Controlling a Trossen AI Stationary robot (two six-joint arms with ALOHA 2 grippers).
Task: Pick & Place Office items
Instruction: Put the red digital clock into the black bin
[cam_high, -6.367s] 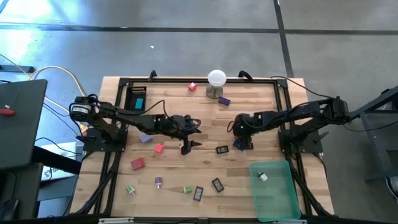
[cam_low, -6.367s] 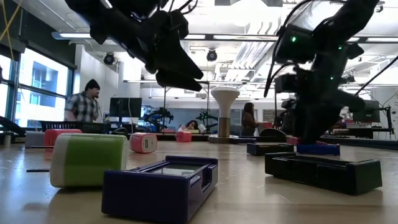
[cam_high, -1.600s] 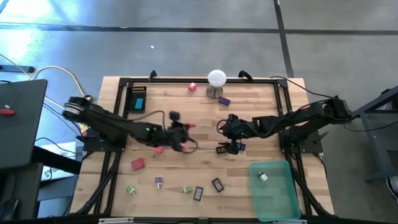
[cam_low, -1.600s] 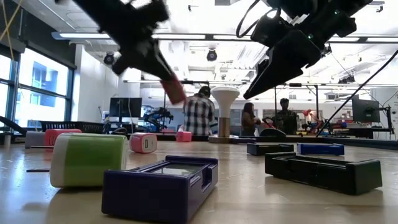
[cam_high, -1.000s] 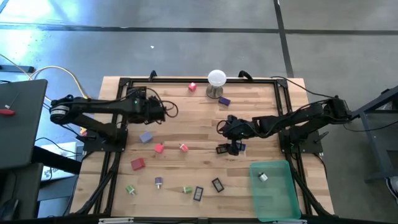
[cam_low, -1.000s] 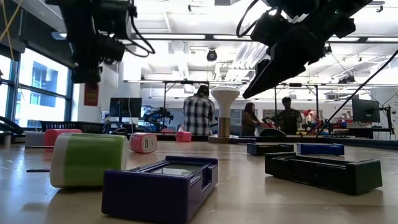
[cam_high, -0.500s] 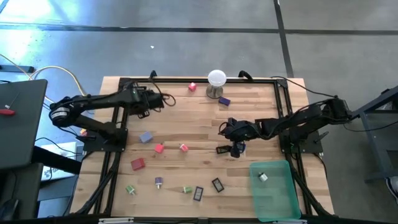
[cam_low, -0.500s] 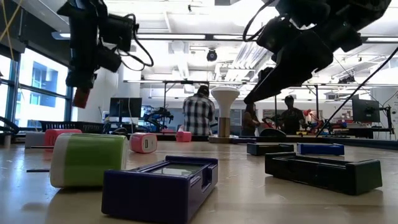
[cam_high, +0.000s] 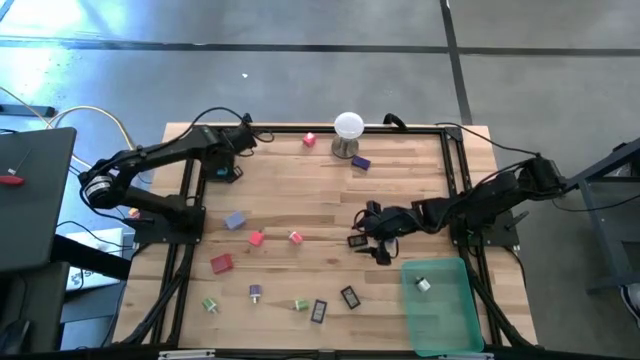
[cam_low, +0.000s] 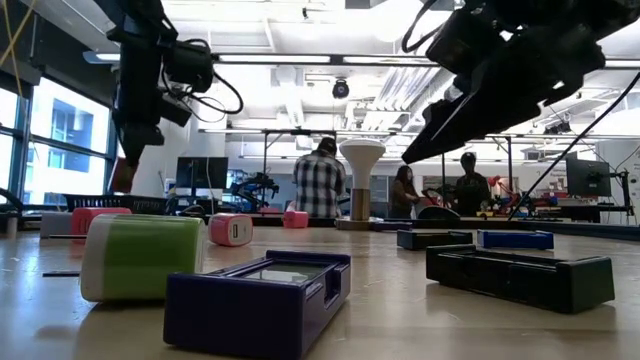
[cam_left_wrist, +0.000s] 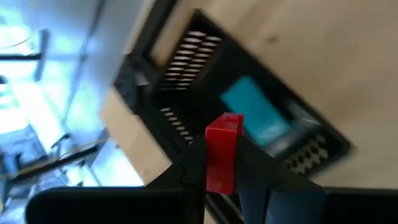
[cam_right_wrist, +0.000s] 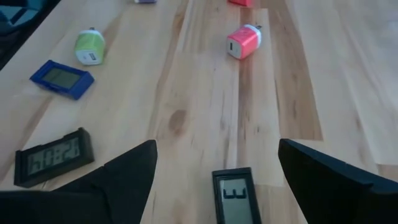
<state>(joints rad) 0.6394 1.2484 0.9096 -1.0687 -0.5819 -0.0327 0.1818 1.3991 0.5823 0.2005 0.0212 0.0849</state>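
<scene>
— Where is the small red blocky piece sitting?

— It is being pinched between the left gripper's fingers, above the black slotted tray at the table's far left corner. A teal card is lying in that tray.

— And the right gripper?

— Its fingers are standing spread wide, holding nothing, hovering over a small black rectangular piece with a grey display near the middle of the wooden table. Another black display piece and a blue one are lying nearby, close to each other.

— Anything else?

— A pink blocky piece and a green one are lying farther off. A translucent green bin is sitting at the near right; the small white thing in it is probably another piece.
</scene>
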